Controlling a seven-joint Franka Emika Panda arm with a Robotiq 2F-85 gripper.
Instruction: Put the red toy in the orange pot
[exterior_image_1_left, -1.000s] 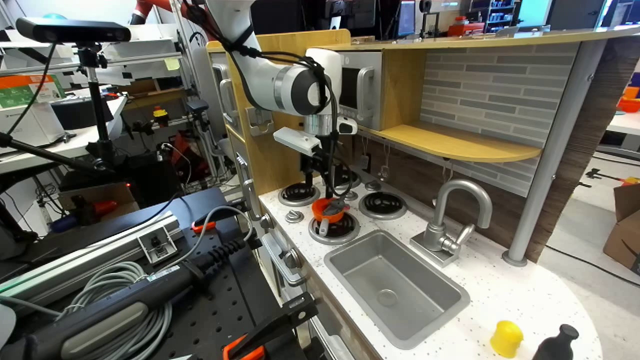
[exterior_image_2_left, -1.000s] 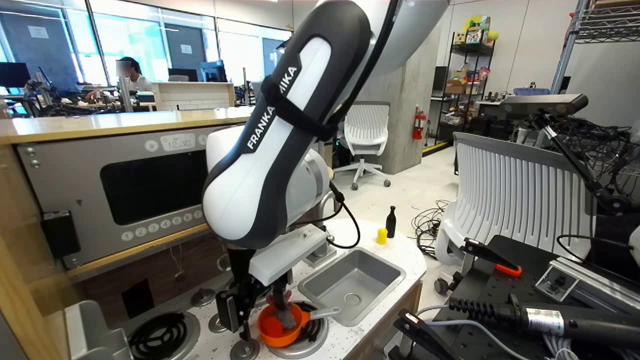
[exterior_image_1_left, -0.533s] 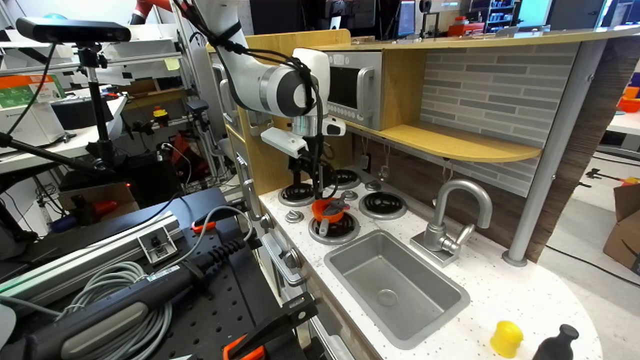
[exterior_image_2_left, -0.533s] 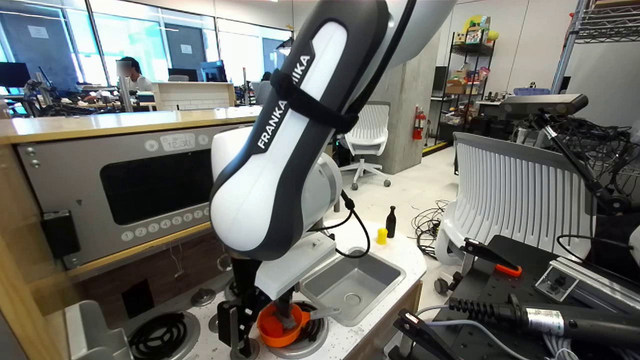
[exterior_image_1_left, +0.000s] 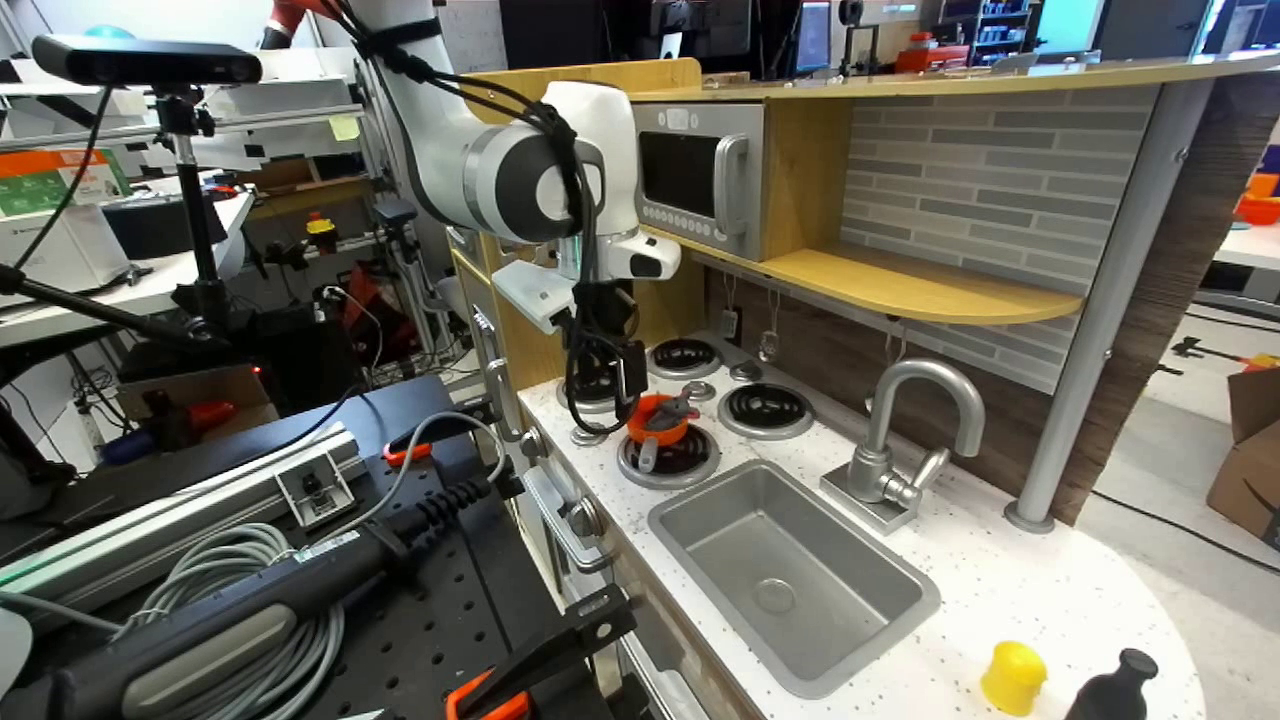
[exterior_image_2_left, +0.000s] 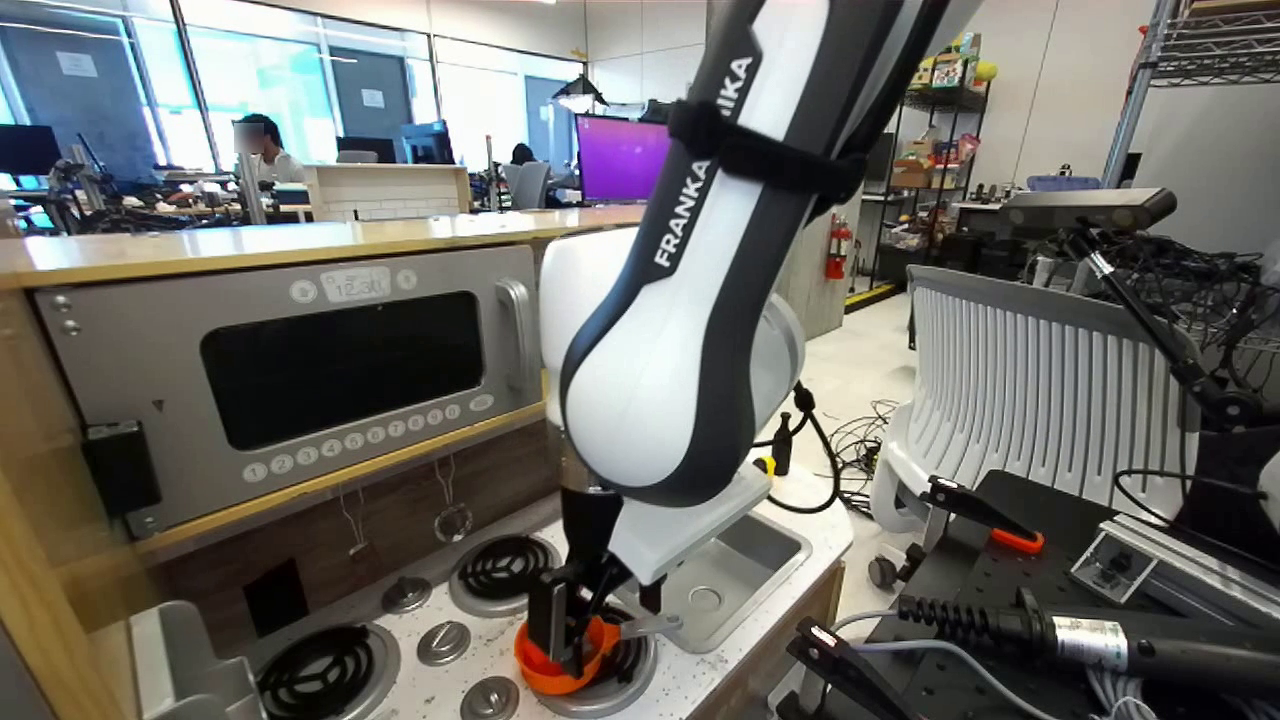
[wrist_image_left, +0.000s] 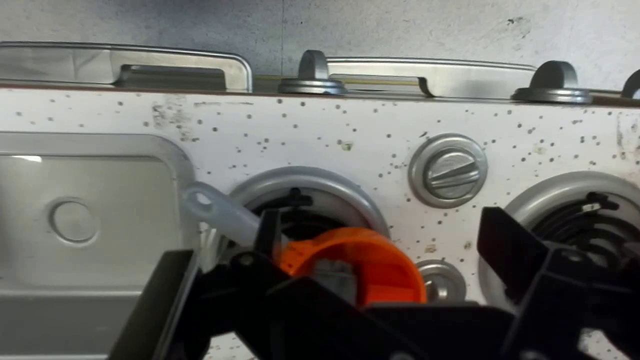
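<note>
- The gripper (wrist_image_left: 385, 235) hung above the countertop (wrist_image_left: 350, 125), its fingers (wrist_image_left: 507, 245) wide apart.
- Below it, and near, the orange pot (wrist_image_left: 370, 250) sat on a burner (wrist_image_left: 345, 192).
- In the pot, lower than the gripper, lay the red toy (wrist_image_left: 385, 275) beside a grey piece (wrist_image_left: 335, 277).
- Well apart from the gripper, past the sink (exterior_image_1_left: 860, 675), stood the yellow block (exterior_image_1_left: 1013, 680).

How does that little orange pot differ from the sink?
Shape: the orange pot is round with a grey handle; the sink is roughly rectangular. Size: the pot is much smaller than the sink. Placement: the pot sits partly over a stove burner; the sink is set into the counter. Both are open at the top.
</note>
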